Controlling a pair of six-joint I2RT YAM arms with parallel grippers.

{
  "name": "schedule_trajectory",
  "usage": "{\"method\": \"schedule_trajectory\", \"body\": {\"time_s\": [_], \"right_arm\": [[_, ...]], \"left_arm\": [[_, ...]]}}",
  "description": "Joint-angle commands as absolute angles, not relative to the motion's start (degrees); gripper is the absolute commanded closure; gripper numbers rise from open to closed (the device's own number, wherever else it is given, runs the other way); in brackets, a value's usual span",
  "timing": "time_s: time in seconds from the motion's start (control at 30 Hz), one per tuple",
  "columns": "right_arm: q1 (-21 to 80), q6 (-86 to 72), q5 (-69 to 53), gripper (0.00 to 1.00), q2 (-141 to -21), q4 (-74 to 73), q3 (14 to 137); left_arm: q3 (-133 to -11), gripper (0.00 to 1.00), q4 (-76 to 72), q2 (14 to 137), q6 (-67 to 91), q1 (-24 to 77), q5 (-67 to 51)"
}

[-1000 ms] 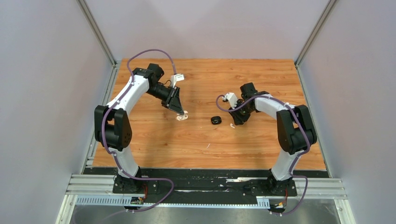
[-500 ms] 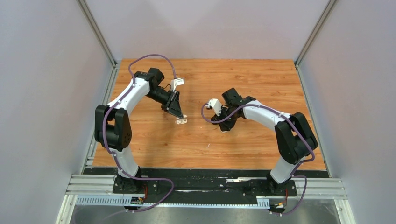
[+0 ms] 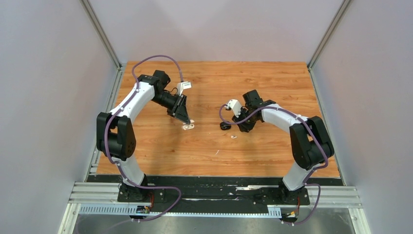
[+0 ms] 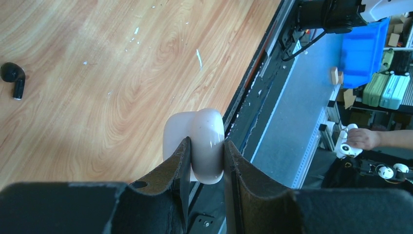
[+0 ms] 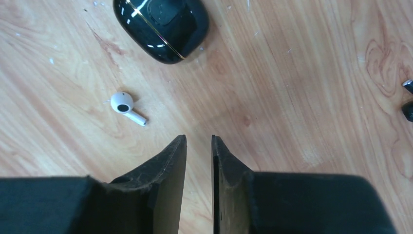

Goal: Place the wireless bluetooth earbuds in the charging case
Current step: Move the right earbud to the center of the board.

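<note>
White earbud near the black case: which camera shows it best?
The right wrist view: the white earbud lies large and unblocked, stem visible, near the black case. The top view shows only a pale speck. The left wrist view misses it.

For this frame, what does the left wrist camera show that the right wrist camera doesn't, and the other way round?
Only the left wrist: the left gripper clamped on a white charging case, a black earbud lying on the wood, and a blue bin beyond the table edge. Only the right wrist: the right gripper empty, fingers a narrow gap apart, facing a closed black charging case and a white earbud. Both: the wooden tabletop, flecked with pale scuffs.
</note>
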State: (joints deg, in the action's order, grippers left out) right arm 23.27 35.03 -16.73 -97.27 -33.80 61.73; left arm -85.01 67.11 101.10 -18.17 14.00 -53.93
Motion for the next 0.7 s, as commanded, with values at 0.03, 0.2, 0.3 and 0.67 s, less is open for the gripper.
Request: {"method": "schedule_trajectory", "body": {"time_s": [0.03,0.2,0.3,0.67], "right_arm": [[23.8,40.0,-13.5,0.75,-97.7,-25.9,59.7],[24.3,40.1,-14.0,0.72,-98.5,-24.4,60.4],[26.0,40.7,-14.0,0.71,-98.5,-24.4,60.2],[29.5,40.3,-10.8,0.71,-95.5,-23.1,53.3]], "left_arm": [[-84.7,1.0,65.7,97.6,-18.2,13.9,-54.5],[-84.6,1.0,65.1,98.1,-16.8,13.9,-55.2],[-84.5,1.0,65.3,98.6,-17.0,13.9,-55.2],[-84.8,1.0,65.3,99.0,-17.0,13.8,-55.3]]}}
